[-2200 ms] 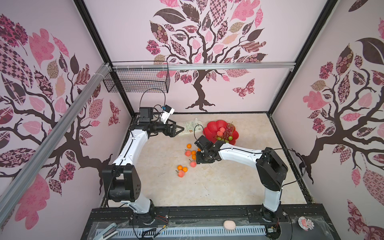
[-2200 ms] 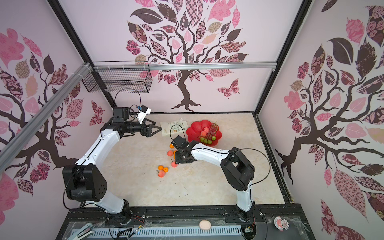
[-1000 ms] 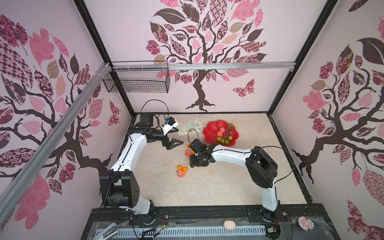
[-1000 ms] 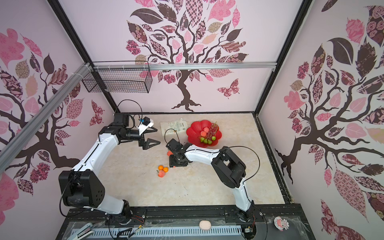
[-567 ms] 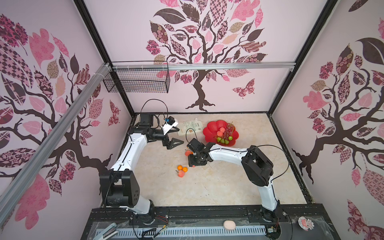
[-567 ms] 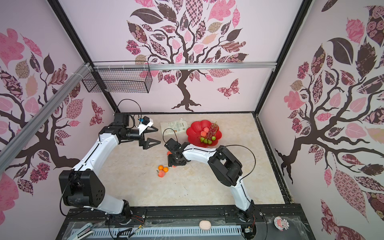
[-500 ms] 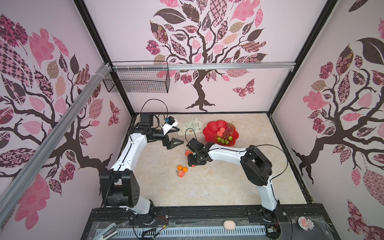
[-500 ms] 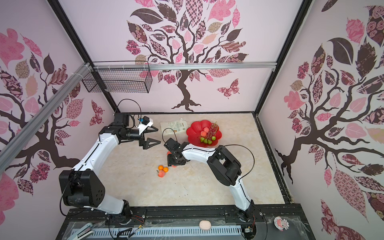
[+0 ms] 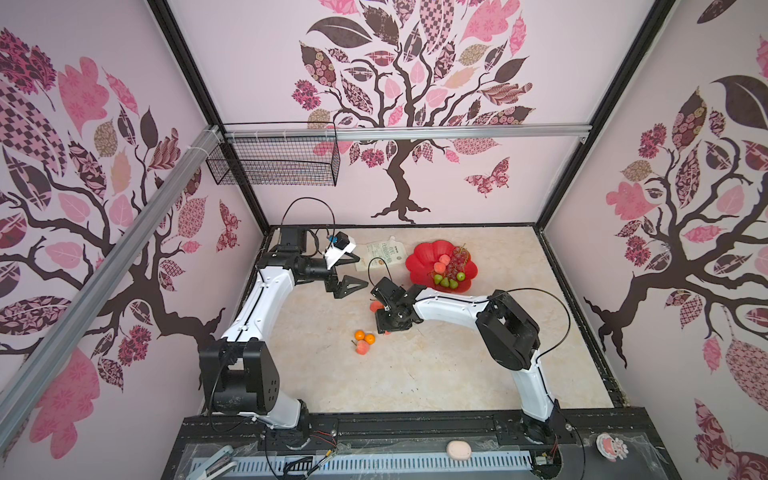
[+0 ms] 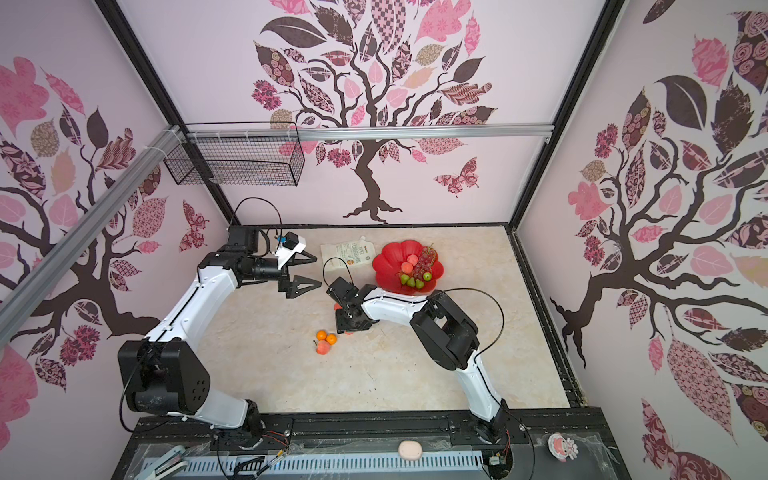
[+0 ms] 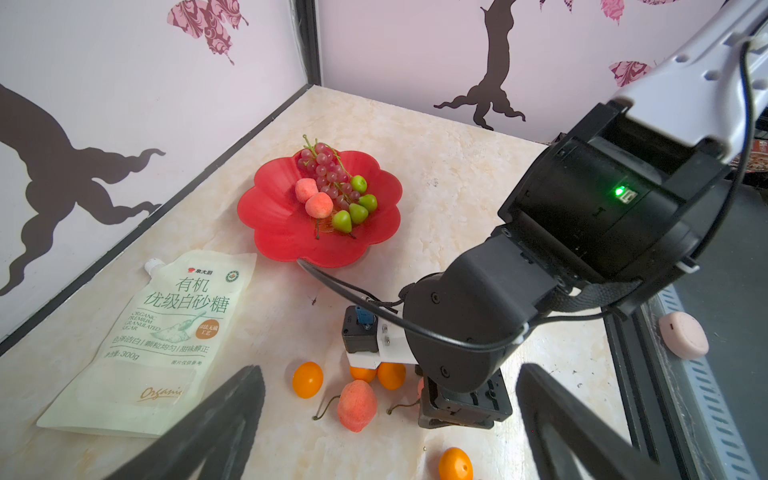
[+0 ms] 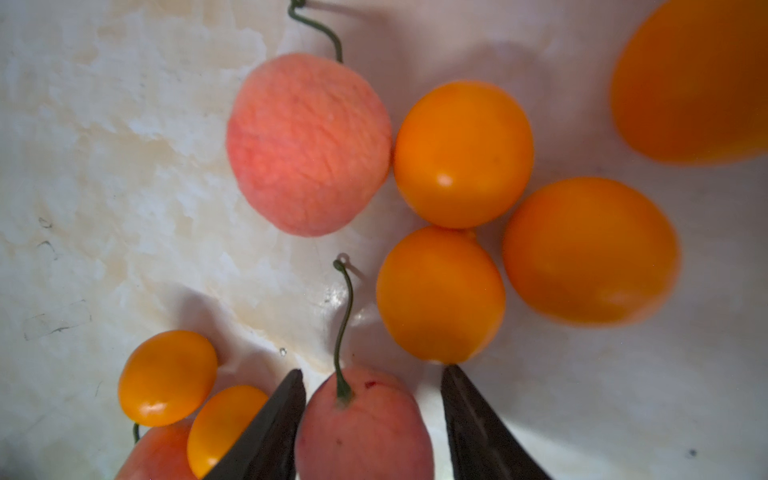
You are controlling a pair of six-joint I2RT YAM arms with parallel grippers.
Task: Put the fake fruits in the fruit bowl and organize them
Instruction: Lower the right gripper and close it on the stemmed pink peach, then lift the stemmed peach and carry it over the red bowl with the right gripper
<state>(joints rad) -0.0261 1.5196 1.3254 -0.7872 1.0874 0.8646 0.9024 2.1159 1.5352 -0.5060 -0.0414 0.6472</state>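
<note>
Fruit bowl (image 9: pixel 417 266) in both top views sits at the back of the table (image 9: pixel 436 374), just beside a white pouch (image 9: pixel 384 254). It already holds grapes (image 9: pixel 459 259), two peaches (image 9: pixel 439 267) and a few green pieces (image 9: pixel 446 282), while loose fruits (image 9: pixel 363 343) lie near the table's middle. Over the last two seconds the right arm has swung away from the bowl toward that loose group. The right gripper (image 9: pixel 387 327) now points straight down over it, forearm stretched low across the table. The left arm has meanwhile turned down from the pouch, and the left gripper (image 10: pixel 309 271) hangs above the table, spread wide with nothing in it. From the left wrist, the bowl's load sits as a tidy cluster, and the right gripper stands among tangerines (image 11: pixel 307 379) with its fingertips hidden by its own body. From the right wrist, the two fingers straddle a stemmed peach (image 12: pixel 361 428). One finger meets its skin and the other shows a sliver of gap, so the jaws are parted and nothing is gripped yet. I judge a pick has begun, with this peach next for the bowl and several tangerines and two more peaches waiting.
</note>
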